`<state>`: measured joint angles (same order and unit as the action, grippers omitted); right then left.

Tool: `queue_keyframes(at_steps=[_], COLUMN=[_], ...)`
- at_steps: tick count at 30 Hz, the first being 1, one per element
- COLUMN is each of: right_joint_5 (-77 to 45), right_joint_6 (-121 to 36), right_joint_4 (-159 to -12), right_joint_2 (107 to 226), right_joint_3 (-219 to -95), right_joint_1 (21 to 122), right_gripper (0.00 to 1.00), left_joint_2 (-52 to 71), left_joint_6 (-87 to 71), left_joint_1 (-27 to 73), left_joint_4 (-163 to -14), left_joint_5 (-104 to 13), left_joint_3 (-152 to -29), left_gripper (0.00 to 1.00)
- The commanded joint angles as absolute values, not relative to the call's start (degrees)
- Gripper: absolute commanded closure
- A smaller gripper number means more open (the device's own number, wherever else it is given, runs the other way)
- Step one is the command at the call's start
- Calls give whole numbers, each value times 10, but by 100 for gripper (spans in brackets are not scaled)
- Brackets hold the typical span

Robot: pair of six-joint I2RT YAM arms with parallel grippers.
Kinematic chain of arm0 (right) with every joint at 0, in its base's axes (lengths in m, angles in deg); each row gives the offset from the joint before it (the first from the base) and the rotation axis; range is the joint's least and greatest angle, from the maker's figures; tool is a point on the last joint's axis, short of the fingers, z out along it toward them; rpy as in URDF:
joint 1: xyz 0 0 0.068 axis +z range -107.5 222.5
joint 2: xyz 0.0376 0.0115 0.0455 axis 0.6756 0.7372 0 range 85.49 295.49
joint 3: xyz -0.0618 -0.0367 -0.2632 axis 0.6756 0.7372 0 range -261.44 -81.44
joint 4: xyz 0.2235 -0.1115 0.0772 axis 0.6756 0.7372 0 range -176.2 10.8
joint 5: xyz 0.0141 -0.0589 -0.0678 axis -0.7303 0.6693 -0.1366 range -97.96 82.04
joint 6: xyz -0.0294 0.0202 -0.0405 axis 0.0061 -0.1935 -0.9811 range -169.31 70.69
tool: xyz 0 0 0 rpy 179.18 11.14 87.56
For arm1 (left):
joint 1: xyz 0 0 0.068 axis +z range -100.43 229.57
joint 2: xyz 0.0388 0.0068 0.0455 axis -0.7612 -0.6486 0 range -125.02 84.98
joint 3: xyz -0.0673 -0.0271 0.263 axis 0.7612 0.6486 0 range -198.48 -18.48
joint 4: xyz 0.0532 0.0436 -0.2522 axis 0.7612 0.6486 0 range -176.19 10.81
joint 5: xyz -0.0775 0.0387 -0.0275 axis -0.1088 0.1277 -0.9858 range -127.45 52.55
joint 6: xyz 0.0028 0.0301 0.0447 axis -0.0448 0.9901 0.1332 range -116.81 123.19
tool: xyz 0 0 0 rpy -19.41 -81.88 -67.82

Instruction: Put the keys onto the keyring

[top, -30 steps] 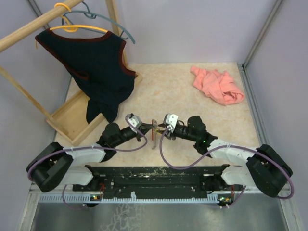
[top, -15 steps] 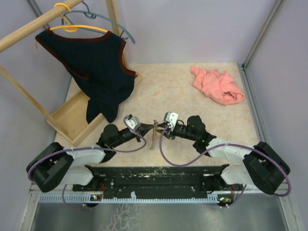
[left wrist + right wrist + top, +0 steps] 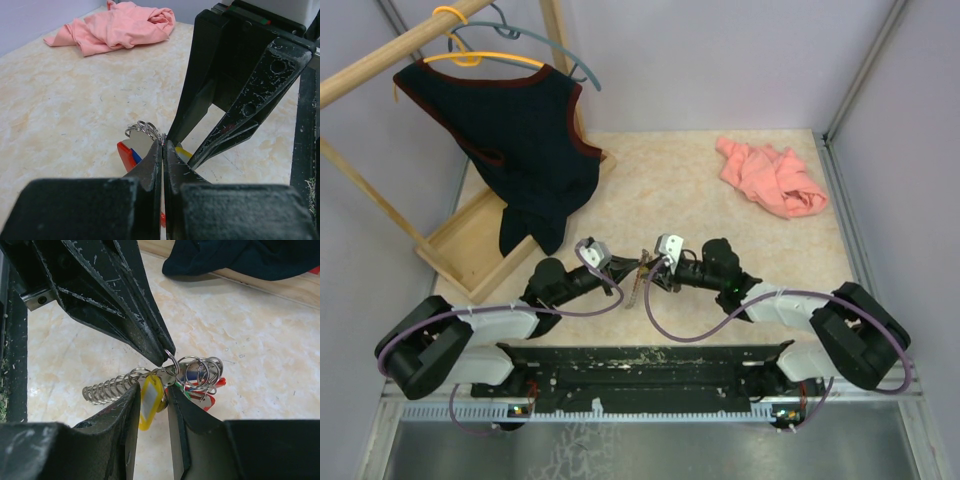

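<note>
The keyring's silvery spring-like strip (image 3: 107, 387) hangs between my two grippers, joined to a bunch of split rings (image 3: 200, 370) with red, blue and green key tags. In the top view the strip (image 3: 636, 285) dangles just above the table. My left gripper (image 3: 164, 145) is shut, its tips pinching one ring at the strip's end (image 3: 170, 359). My right gripper (image 3: 152, 396) is closing on a yellow-tagged key (image 3: 148, 401), tip to tip with the left one (image 3: 632, 266). A bit of red shows under the left fingers (image 3: 162, 219). The keyring's red loop is mostly hidden.
A pink cloth (image 3: 770, 178) lies at the back right. A dark vest (image 3: 510, 140) hangs on a hanger from a wooden rack, whose tray base (image 3: 470, 250) stands at the left. Grey walls enclose the table.
The right gripper has moved a little left toward the left gripper. The hanging strip has shifted slightly left.
</note>
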<state>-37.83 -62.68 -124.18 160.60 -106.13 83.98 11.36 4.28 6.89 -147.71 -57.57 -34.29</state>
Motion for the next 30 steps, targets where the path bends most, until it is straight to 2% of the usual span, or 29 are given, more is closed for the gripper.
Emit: queue_keyframes(at_steps=[1, 5, 11, 19, 30], right_joint_5=[-396, -392, -374, -336, -332], right_joint_6=[-624, -626, -660, -727, -801], right_joint_4=[-1289, -1284, -1197, -1056, -950], right_joint_2=[1613, 1610, 1578, 1526, 1522], right_joint_3=[-1098, -1099, -1105, -1147, -1217], right_joint_1=[835, 835, 835, 835, 848], right_gripper=[72, 78, 100, 100, 100], left_joint_2=[112, 111, 121, 115, 112], left_joint_6=[32, 32, 19, 4, 7], left_joint_1=[67, 67, 67, 68, 78], left_joint_4=[-1516, -1518, -1535, -1571, -1585], left_joint_5=[-592, -588, -552, -542, -559], left_joint_3=[-349, -347, -325, -303, -285], left_gripper=[100, 100, 100, 99, 77])
